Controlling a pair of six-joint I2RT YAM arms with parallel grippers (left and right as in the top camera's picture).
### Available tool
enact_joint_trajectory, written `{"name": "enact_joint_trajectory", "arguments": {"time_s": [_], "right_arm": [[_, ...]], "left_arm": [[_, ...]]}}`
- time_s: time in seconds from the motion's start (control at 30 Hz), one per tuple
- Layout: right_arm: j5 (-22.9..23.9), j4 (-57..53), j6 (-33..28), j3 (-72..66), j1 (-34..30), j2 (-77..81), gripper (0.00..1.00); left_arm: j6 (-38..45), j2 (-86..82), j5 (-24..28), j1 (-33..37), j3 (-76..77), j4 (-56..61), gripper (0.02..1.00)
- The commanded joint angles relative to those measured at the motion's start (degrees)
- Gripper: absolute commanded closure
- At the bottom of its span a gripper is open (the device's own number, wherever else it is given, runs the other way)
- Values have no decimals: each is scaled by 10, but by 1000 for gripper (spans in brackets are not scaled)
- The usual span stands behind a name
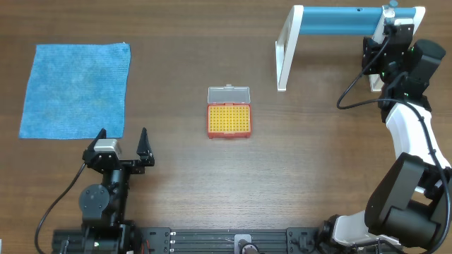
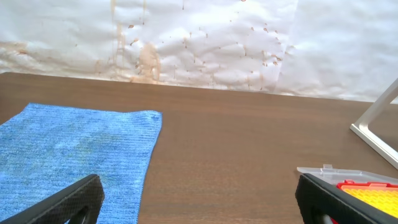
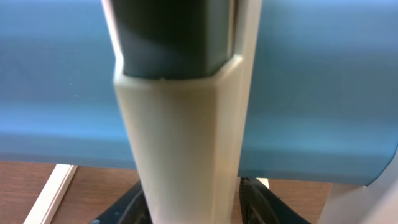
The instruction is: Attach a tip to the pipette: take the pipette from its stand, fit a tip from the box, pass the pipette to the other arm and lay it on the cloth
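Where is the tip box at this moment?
In the top view the tip box sits at the centre, between the blue cloth at left and the stand at upper right.

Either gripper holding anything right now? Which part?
Left gripper is open, holding nothing. Right gripper is around the cream body of the pipette at the stand; whether it grips cannot be told.

No text, label, number or sign can be read anywhere.
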Motion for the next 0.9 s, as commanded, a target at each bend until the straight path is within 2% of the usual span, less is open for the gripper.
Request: {"name": "enact_joint_trajectory", "arguments": {"time_s": [0.03, 0.43, 0.5, 0.57, 0.9], "right_arm": [[-7, 4, 9, 11, 6, 8, 590], [-7, 4, 14, 11, 6, 8, 759], [-7, 3, 20, 11, 6, 8, 814], [-7, 3, 20, 11, 6, 8, 917], [-10, -21, 19, 11, 4, -5, 923]], "left_arm": [[7, -4, -10, -3, -1, -4, 20], [7, -4, -10, -3, -1, -4, 20], [7, -4, -10, -3, -1, -4, 20], [7, -4, -10, -3, -1, -4, 20], [7, -4, -10, -3, -1, -4, 20]]}}
